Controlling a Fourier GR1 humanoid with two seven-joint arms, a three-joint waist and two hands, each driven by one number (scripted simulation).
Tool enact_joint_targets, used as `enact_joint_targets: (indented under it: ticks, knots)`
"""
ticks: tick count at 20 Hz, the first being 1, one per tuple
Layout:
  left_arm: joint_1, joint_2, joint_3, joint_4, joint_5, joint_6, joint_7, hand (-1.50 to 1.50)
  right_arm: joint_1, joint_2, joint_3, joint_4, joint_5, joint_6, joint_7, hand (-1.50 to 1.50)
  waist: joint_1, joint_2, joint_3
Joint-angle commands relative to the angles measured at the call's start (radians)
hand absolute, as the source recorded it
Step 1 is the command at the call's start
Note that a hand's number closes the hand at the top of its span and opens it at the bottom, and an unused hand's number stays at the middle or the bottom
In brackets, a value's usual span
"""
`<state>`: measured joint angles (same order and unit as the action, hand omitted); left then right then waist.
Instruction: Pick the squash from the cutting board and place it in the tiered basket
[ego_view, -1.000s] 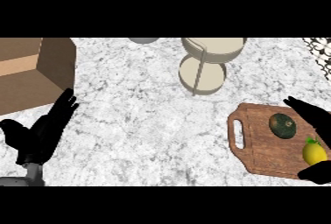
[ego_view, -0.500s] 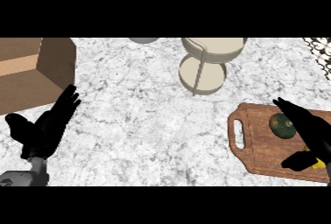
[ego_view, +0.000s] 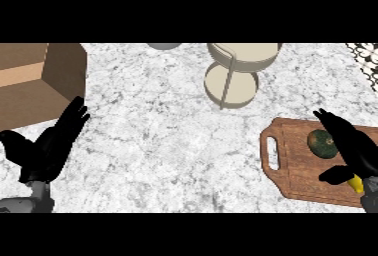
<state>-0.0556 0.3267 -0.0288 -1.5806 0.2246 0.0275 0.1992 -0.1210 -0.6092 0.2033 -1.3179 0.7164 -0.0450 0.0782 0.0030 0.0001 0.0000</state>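
Right hand (ego_view: 353, 150), fingers straight, hovers over the squash (ego_view: 322, 143) on the board (ego_view: 295, 175); left hand (ego_view: 52, 147) rests open

So I've got my right hand (ego_view: 353, 150) over the cutting board (ego_view: 295, 170), fingers straight, just beside the green squash (ego_view: 322, 143), covering most of a yellow thing (ego_view: 356, 184). Left hand (ego_view: 48, 147) resting open at the left.
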Motion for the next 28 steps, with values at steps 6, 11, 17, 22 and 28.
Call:
enact_joint_targets:
  ticks: [6, 11, 17, 22, 28]
  knots:
    - [0.009, -0.036, 0.030, 0.012, -0.035, -0.021, -0.007, 0.00, -0.002, 0.029, -0.035, 0.151, 0.049, 0.087, -0.107, 1.50, 0.001, 0.001, 0.000]
    - [0.001, -0.035, 0.054, 0.055, -0.039, -0.054, -0.033, 0.00, -0.042, 0.033, 0.023, 0.144, 0.173, 0.102, -0.098, 1.50, 0.000, 0.001, 0.000]
    - [0.003, -0.089, 0.012, 0.023, -0.098, -0.023, -0.010, 0.00, -0.047, 0.042, -0.020, 0.177, 0.232, 0.013, -0.175, 1.50, -0.003, 0.000, 0.000]
    - [-0.020, -0.062, 0.048, 0.021, -0.066, -0.055, 0.030, 0.00, -0.150, 0.023, -0.122, 0.350, 0.207, -0.103, -0.319, 1.50, 0.006, 0.003, 0.001]
    - [-0.032, -0.071, 0.023, -0.019, -0.073, -0.054, 0.049, 0.00, -0.371, -0.135, -0.278, 0.674, 0.119, -0.109, -0.574, 1.50, 0.044, 0.014, 0.005]
